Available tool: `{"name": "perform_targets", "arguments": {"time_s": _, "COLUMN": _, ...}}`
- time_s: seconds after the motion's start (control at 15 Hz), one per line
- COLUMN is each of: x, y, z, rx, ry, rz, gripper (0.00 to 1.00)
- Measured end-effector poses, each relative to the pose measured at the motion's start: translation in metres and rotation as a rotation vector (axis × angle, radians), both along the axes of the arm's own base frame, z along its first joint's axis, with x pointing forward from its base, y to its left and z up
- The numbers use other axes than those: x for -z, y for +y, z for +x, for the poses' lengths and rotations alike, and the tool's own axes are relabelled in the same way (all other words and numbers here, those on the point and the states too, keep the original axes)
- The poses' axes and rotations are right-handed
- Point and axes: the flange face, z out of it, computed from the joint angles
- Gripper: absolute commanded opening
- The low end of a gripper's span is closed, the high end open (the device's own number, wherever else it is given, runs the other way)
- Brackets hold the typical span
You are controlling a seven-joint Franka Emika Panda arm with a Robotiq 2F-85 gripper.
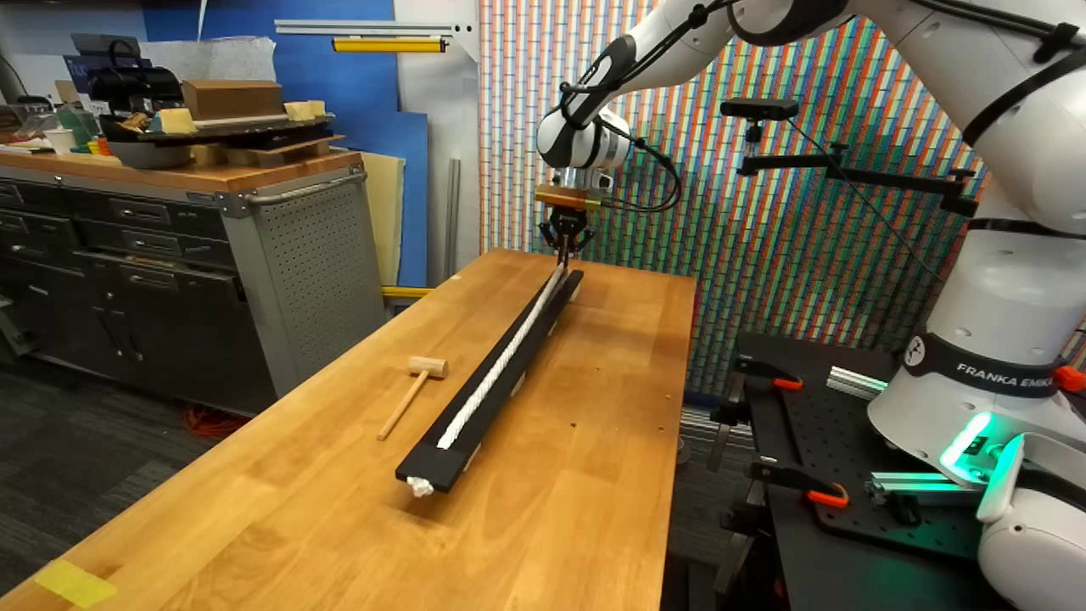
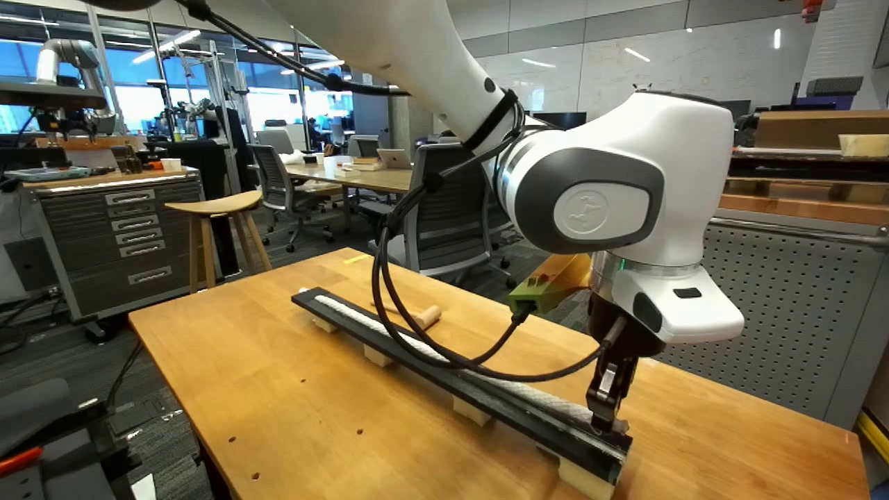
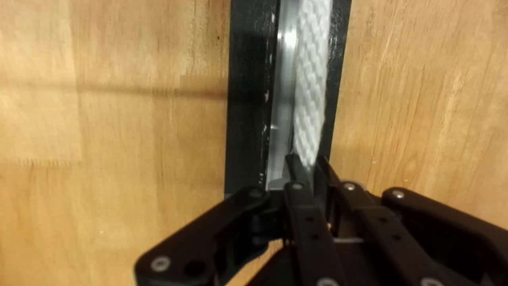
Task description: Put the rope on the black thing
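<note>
In an exterior view, the black bar (image 1: 512,367) stretches from near to far along the wooden table (image 1: 594,424), and the white rope (image 1: 501,356) lies lengthwise on top of it, stopping short of the bar's near end. A pale, crumpled lump (image 1: 420,486) shows beneath that end, and a small wooden mallet (image 1: 427,367) lies to the left, near the bar but apart from it. The gripper (image 1: 563,257) points down over the bar's far end, its tips at the rope. In an exterior view, pale blocks (image 2: 377,355) prop the bar up off the table; here it runs from far left to near right, with the gripper at its near right end, and looping cables (image 2: 394,219) hide part of the rope. In the wrist view, a shiny metal strip (image 3: 282,91) runs along the bar just left of the rope; the fingers (image 3: 298,194) stand on either side of the rope, the jaws close together and pinching it. Whether the pinched stretch touches the bar, I cannot tell.
</note>
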Motion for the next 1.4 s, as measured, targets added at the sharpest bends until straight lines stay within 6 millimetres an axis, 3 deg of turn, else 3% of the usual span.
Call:
{"name": "perform_targets", "arguments": {"time_s": 0.2, "x": 0.002, "y": -0.001, "z": 0.0, "rx": 0.01, "ry": 0.002, "rz": 0.001, "gripper": 0.03}}
{"name": "perform_targets", "arguments": {"time_s": 0.47, "x": 0.021, "y": -0.001, "z": -0.009, "rx": 0.046, "ry": 0.007, "rz": 0.013, "gripper": 0.03}}
{"name": "perform_targets", "arguments": {"time_s": 0.93, "x": 0.019, "y": -0.001, "z": -0.02, "rx": 0.099, "ry": -0.038, "rz": 0.012, "gripper": 0.03}}
{"name": "perform_targets", "arguments": {"time_s": 1.0, "x": 0.019, "y": 0.0, "z": -0.021, "rx": 0.101, "ry": -0.042, "rz": 0.01, "gripper": 0.28}}
{"name": "perform_targets", "arguments": {"time_s": 1.4, "x": 0.017, "y": 0.002, "z": -0.028, "rx": 0.111, "ry": -0.065, "rz": -0.015, "gripper": 0.73}}
